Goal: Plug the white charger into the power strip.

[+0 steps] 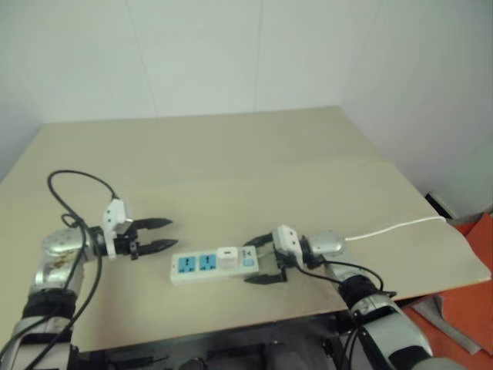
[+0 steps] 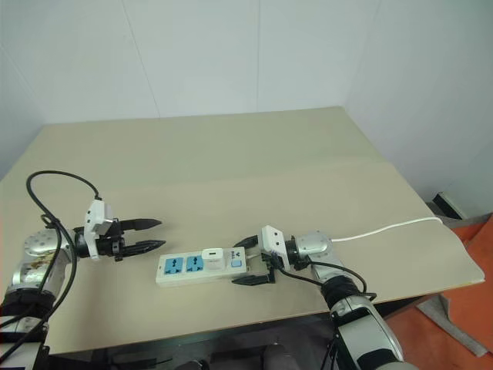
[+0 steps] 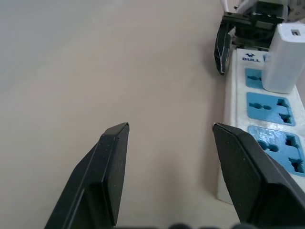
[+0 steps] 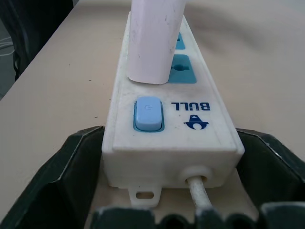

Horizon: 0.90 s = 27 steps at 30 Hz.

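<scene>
The power strip (image 1: 212, 275) lies flat near the table's front edge, with two blue sockets showing. The white charger (image 1: 227, 257) stands upright in the socket beside the blue switch (image 4: 148, 114). My right gripper (image 1: 248, 264) is open, one black finger on each side of the strip's switch end, where the cord (image 4: 200, 195) leaves. My left gripper (image 1: 172, 233) hovers open and empty just left of the strip's other end, pointing toward it. In the left wrist view the strip (image 3: 228, 157) runs past one finger and the charger (image 3: 286, 57) stands further along.
The thin white cord (image 1: 393, 227) runs from the strip across the table to its right edge. The table's front edge (image 1: 231, 327) is close in front of the strip. A white wall stands behind the tan table (image 1: 231, 154).
</scene>
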Each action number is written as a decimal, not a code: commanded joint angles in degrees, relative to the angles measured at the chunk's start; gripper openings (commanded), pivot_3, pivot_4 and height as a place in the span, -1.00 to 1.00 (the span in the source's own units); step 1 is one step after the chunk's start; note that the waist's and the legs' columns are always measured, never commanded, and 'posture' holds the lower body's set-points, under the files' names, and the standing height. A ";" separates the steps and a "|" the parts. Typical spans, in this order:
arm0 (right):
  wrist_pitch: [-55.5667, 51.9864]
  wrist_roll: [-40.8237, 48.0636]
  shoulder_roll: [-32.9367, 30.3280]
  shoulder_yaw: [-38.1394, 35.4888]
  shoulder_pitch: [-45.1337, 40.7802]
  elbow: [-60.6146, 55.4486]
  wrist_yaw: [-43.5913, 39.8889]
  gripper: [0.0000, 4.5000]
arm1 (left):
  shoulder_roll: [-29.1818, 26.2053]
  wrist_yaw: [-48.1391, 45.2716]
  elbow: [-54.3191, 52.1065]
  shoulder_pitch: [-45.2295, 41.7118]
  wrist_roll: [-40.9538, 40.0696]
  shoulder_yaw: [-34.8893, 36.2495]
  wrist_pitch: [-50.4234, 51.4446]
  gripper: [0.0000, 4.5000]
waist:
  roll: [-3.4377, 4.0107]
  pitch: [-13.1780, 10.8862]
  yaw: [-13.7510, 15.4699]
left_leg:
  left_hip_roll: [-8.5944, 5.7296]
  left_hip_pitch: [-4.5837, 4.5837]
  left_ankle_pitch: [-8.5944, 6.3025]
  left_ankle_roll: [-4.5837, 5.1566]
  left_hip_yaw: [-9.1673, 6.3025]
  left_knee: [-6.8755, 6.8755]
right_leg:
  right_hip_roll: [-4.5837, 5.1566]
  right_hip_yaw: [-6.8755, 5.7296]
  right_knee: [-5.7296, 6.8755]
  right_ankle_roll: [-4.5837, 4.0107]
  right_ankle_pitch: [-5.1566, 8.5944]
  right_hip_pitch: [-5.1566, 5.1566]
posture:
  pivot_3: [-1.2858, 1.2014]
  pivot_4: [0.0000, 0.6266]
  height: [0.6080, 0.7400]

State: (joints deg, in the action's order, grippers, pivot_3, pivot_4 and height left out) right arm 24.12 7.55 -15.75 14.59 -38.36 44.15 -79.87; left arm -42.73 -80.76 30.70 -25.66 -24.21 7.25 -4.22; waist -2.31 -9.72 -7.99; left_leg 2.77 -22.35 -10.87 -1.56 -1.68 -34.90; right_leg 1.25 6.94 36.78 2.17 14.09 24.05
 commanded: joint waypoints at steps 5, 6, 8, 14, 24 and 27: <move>2.74 0.75 -6.50 -3.70 4.32 -7.49 2.00 0.99 | -3.72 -1.10 -6.25 2.88 -1.56 3.03 4.34 0.34 | -0.08 -0.28 1.49 | 0.00 -0.21 0.00 0.00 0.04 -0.07 | 0.01 -0.01 -0.02 0.02 0.00 0.14 | 0.03 -0.52 1.00; 2.07 1.27 -8.47 -4.28 4.93 -10.03 1.47 0.99 | -4.63 -1.68 -6.69 4.04 -1.27 3.23 3.87 0.34 | -0.08 -0.36 1.81 | -0.01 -0.28 0.00 0.00 0.05 -0.07 | 0.04 -0.02 -0.04 0.04 0.01 0.19 | 0.03 -0.52 1.00; -2.25 4.77 -13.02 -5.56 6.74 -16.44 -2.07 0.99 | -6.16 -2.15 -7.46 6.01 -2.22 4.54 4.61 0.34 | -0.03 -0.58 2.39 | -0.04 -0.54 0.00 0.00 0.11 -0.09 | 0.12 -0.02 -0.09 0.06 0.03 0.41 | 0.03 -0.52 1.00; -10.57 13.36 -27.38 -14.46 15.11 -32.63 -3.92 0.99 | -11.66 -3.33 -10.69 14.29 -2.15 8.46 5.20 0.34 | 0.01 -0.71 3.67 | -0.02 -1.31 0.00 0.00 0.17 -0.12 | 0.18 -0.09 -0.04 0.06 0.04 1.15 | 0.03 -0.52 1.00; -22.46 19.17 -37.69 -24.60 29.00 -48.06 0.68 0.99 | -11.81 -2.69 -15.96 18.36 -4.23 10.43 8.02 0.34 | 0.01 -0.77 4.17 | -0.01 -1.26 -0.02 -0.01 0.26 -0.35 | 0.19 -0.10 0.03 0.21 0.14 1.10 | 0.03 -0.52 1.00; -23.98 18.68 -37.95 -25.63 31.75 -50.37 2.44 0.99 | -10.78 -2.27 -16.45 16.86 -3.76 9.08 8.47 0.34 | 0.01 -0.77 4.13 | -0.01 -1.23 -0.01 -0.02 0.29 -0.44 | 0.19 -0.06 0.04 0.28 0.07 1.05 | 0.03 -0.52 1.00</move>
State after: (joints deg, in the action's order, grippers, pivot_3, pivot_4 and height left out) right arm 0.92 25.20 -52.70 -8.71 -6.76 -3.99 -78.33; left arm -53.45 -83.39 15.89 -7.70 -27.29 16.26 4.01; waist -2.30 -10.48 -3.85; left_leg 2.76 -23.58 -10.88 -1.59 -1.38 -35.36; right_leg 1.44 6.89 36.83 2.47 14.14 25.09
